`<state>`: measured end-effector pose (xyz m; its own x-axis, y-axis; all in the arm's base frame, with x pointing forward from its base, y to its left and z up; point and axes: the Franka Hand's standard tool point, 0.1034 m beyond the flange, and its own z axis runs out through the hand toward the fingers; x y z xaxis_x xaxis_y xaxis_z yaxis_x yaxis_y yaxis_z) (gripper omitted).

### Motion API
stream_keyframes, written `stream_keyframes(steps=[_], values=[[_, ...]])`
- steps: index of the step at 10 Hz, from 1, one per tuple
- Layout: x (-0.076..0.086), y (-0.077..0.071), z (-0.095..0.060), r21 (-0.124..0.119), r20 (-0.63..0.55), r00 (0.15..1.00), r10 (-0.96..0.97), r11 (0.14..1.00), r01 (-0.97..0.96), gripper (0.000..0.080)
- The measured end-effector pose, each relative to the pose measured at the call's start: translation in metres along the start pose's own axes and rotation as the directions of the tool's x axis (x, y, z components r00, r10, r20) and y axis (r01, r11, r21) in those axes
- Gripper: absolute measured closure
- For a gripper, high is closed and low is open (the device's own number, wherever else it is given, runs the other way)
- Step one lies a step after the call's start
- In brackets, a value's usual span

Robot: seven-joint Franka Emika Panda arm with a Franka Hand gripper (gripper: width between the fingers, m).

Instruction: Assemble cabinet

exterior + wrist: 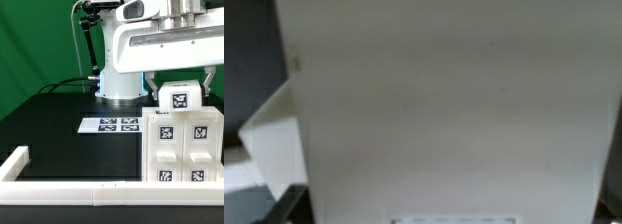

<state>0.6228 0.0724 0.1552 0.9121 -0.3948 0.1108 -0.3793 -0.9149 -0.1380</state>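
Gripper: the gripper hangs under the arm's big white casing, right over the top of the cabinet, on the exterior view's right.
Gripper opening: partly open, closed on the top block. Dark strips show on either side of the block; these are the fingers.
Contact: the gripper sits very close to the cabinet's top. Its fingers touch the top block.
Wrist view: a plain white face of the top block fills almost the whole picture, so it is very near the camera. Another white edge shows beside it, and a strip of the dark table behind.
Top block: a small white block with one black-and-white tag facing the camera is held between the gripper's fingers, just above the cabinet.
Box body: the box body is white and stands upright on the table. Several square tags are on its front, and its right side is cut off by the picture's edge.
Marker board: the marker board lies flat on the table with its four tags up, to the exterior view's left of the cabinet and reaching right up to its edge in the view.
Border rail: the long white border rail runs along the near edge of the table and turns a corner at the exterior view's left. The cabinet stands just behind it.
Arm: the arm's white base stands behind the marker board.
Table: the table is black, with a green backdrop behind it.
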Motion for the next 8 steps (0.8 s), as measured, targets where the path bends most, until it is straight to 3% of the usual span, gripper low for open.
stream_keyframes(steps=[3, 5, 8], values=[[-0.0005, -0.0001, 0.0000, 0.024, -0.002, 0.954, 0.301, 0.953, -0.301, 0.0255], [-0.0006, -0.0002, 0.0001, 0.026, 0.003, 0.900, 0.435, 0.900, -0.435, 0.0255], [-0.0014, -0.0034, -0.0006, 0.026, 0.016, 0.749, 0.662, 0.749, -0.663, 0.0255]])
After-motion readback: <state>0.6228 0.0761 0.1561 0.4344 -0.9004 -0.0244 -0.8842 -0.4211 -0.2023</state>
